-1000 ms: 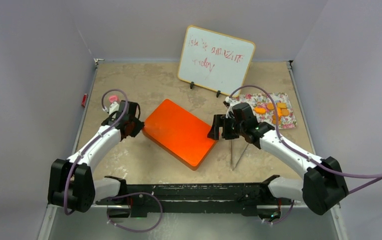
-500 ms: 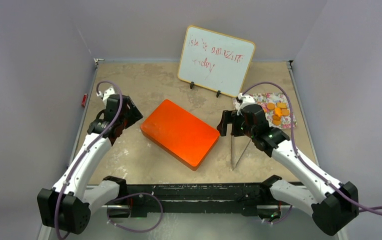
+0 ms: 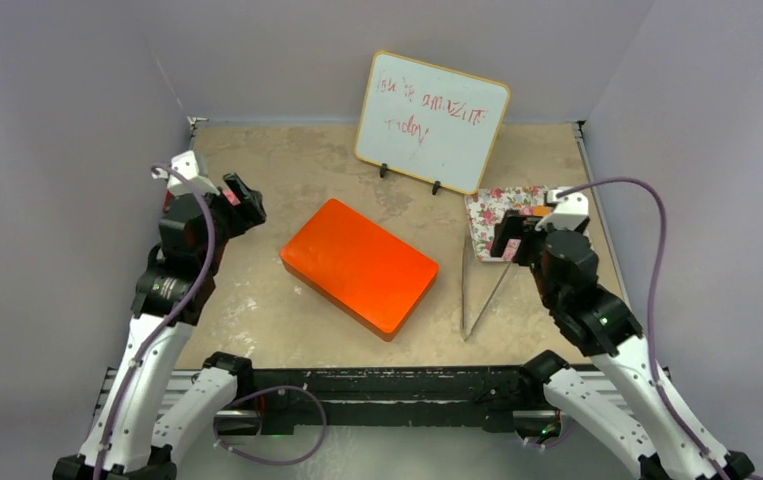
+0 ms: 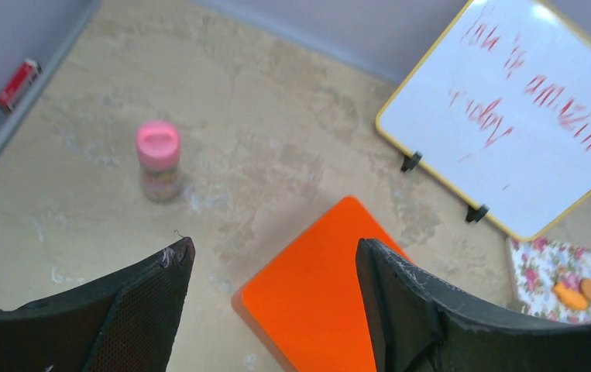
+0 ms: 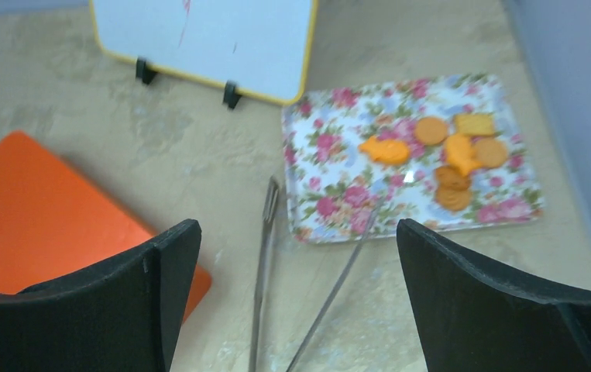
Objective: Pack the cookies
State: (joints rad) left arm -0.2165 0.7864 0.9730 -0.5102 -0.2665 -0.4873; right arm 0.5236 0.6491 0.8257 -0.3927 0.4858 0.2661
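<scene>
Though shapes vary — cookies (image 5: pixel 459 153) orange.

High wrist views, cookies (image 5: pixel 459 152) shared

Orange cookies (image 5: pixel 451 159) lie on the floral tray (image 5: pixel 331 155); metal tongs (image 5: pixel 265 248) at its near edge.

Box (image 3: pixel 359 266) sits in the middle of the bench (image 3: pixel 287 160), set askew. Whiteboard (image 3: pixel 432 120) stands behind it, near the back wall. Tray (image 5: pixel 331 194) lies right of the box. The cookies (image 5: pixel 451 151) are on the tray's right half (clustered, some touching). Tongs (image 3: pixel 479 295) lie between box and tray, one leg crossing the tray's near edge. Jar (image 4: pixel 158 159) stands left of the box, well apart.
</scene>
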